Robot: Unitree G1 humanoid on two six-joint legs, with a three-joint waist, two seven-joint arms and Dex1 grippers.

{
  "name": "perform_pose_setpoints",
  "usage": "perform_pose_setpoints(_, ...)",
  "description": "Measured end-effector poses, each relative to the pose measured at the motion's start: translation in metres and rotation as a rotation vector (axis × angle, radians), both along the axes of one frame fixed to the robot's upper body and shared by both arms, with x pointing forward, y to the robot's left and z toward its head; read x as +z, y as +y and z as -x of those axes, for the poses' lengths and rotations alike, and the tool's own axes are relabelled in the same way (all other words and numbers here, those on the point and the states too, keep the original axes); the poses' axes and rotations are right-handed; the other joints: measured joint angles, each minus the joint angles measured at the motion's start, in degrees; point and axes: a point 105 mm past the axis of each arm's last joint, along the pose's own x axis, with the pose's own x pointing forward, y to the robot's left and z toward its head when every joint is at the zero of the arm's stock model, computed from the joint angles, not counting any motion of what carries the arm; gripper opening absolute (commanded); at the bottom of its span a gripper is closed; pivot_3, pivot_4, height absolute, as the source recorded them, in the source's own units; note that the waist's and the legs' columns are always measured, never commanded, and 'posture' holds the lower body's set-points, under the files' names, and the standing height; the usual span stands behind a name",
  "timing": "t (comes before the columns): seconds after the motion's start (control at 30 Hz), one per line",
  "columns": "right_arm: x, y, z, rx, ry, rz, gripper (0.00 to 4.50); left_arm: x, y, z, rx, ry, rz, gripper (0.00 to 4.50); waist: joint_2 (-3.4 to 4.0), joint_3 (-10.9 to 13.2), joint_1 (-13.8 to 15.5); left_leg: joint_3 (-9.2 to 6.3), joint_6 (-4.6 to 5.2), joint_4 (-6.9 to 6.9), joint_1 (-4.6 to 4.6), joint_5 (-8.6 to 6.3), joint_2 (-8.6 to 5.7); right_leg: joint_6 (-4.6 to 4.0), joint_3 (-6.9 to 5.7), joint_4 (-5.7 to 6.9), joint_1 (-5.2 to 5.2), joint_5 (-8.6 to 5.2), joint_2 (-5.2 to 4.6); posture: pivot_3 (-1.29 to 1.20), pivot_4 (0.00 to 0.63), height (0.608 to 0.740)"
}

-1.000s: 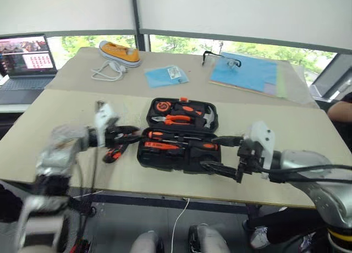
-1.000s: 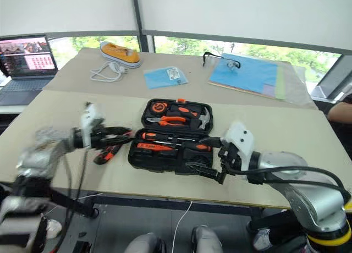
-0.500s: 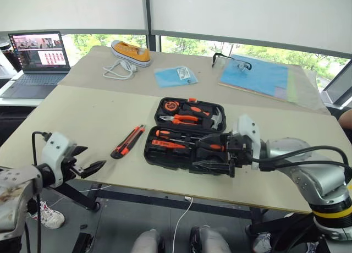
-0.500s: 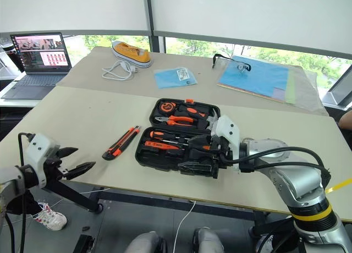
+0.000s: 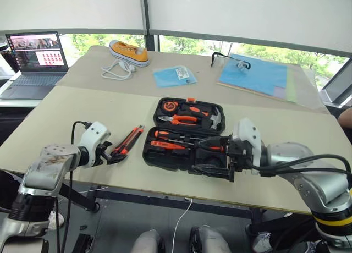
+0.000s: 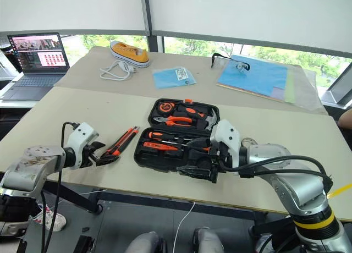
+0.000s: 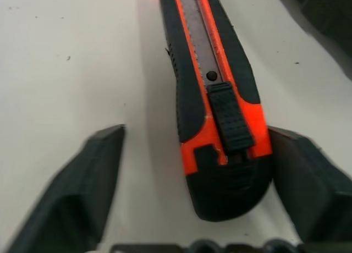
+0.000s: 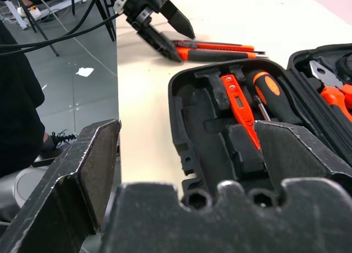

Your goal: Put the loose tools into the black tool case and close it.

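Note:
The black tool case (image 5: 170, 164) lies open in the middle of the table. Its lid holds pliers and a hammer, and its front half holds screwdrivers (image 5: 176, 135). An orange-black utility knife (image 5: 128, 141) lies on the table just left of the case. My left gripper (image 5: 113, 155) sits at the knife's near end. In the left wrist view the knife (image 7: 212, 99) lies between the open fingers (image 7: 99, 170), close to one and apart from the other. My right gripper (image 5: 212, 158) hovers wide open over the case's front right corner and holds nothing.
On a separate desk to the left is a laptop, and on the far table are an orange shoe (image 5: 131, 50), a white cable (image 5: 113, 70), a blue packet (image 5: 175, 76) and a blue folder (image 5: 253, 74) with glasses. The table's front edge runs just below both grippers.
The left gripper swung from beyond the table's front left edge up onto the table, to the knife's near end, and its fingers narrowed. The right arm stayed put. The knife has not moved.

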Motion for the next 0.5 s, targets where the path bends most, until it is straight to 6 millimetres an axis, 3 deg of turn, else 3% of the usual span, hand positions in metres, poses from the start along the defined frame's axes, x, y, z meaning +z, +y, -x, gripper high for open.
perform_pose_setpoints(0.1,-0.001,-0.003,0.000,-0.022,-0.002,0.006,4.50,0.001,0.002,-0.005,0.018,-0.016,0.026,1.75,0.03,-0.04,0.10,0.00,0.00,0.00,0.03,0.00,0.00,0.18,0.02,0.02,0.01,-0.11,-0.03,0.00,0.150,0.718)
perform_pose_setpoints(0.27,-0.001,-0.009,0.000,-0.045,0.001,0.014,4.50,0.010,0.001,-0.011,-0.036,-0.080,0.073,1.74,0.00,-0.02,0.13,-0.03,-0.04,0.01,-0.08,0.02,0.02,0.10,-0.04,0.02,-0.07,-0.06,-0.02,0.00,0.150,0.718)
perform_pose_setpoints(0.5,-0.007,-0.017,0.006,-0.062,0.027,0.030,4.50,0.096,-0.040,-0.004,-0.500,-0.317,0.085,1.74,-0.02,-0.01,-0.02,0.00,-0.03,0.00,-0.20,0.02,-0.01,-0.20,-0.15,-0.11,-0.10,0.11,0.00,0.00,0.150,0.718)
